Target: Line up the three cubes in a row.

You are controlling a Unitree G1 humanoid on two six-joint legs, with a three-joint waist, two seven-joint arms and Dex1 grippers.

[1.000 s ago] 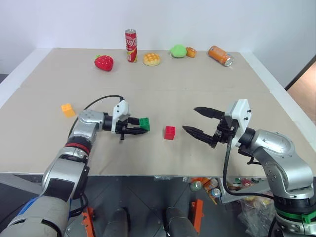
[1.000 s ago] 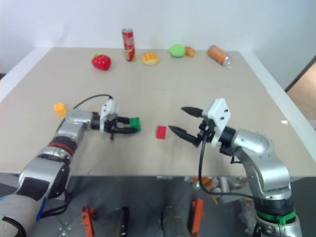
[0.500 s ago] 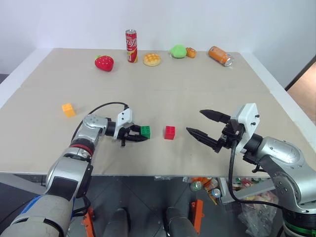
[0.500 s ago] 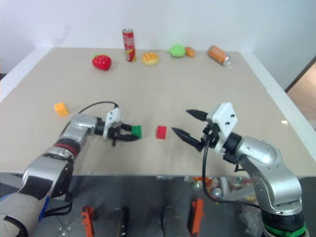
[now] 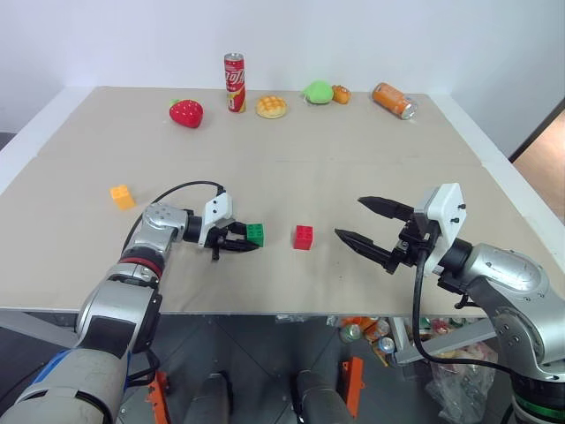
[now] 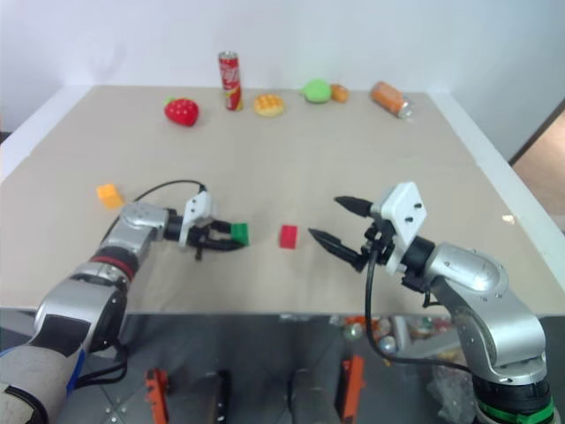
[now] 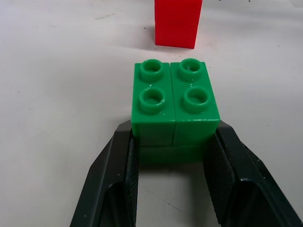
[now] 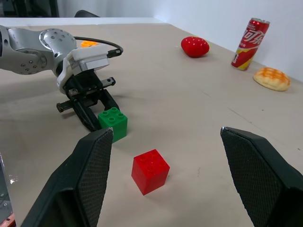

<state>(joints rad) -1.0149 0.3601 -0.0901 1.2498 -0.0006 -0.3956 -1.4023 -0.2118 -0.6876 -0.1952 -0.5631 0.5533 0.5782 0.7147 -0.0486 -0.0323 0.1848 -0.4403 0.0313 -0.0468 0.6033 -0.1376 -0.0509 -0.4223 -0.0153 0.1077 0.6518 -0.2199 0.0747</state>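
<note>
Now my left gripper (image 5: 250,240) is pinching the green cube (image 5: 255,234). One black finger (image 7: 111,189) presses on each flat side, low down, and the bumps on top point up. The cube sits at the table (image 5: 353,159) or just above it; I cannot tell if it touches. The red cube (image 5: 303,237) is just beside it, a small gap away, toward my right. The orange cube (image 5: 121,196) is well apart, off to my left side and a bit farther back.

My right gripper (image 5: 364,222) is spread wide with nothing in it. It hangs near the red cube on the other side.

I think these cubes are very light, hard plastic blocks. They will not squash or break. But the sides look smooth and shiny, so a cube could slip or twist if I pinch it at a corner. The best place to hold one is flat on two opposite sides, near the middle, like I hold the green one. I would not grab the bumpy top.

Because a cube is so light, a small bump could push it out of line. So I should set the green one down softly next to the red one and open my fingers slowly. The orange cube is not yet in the row.
</note>
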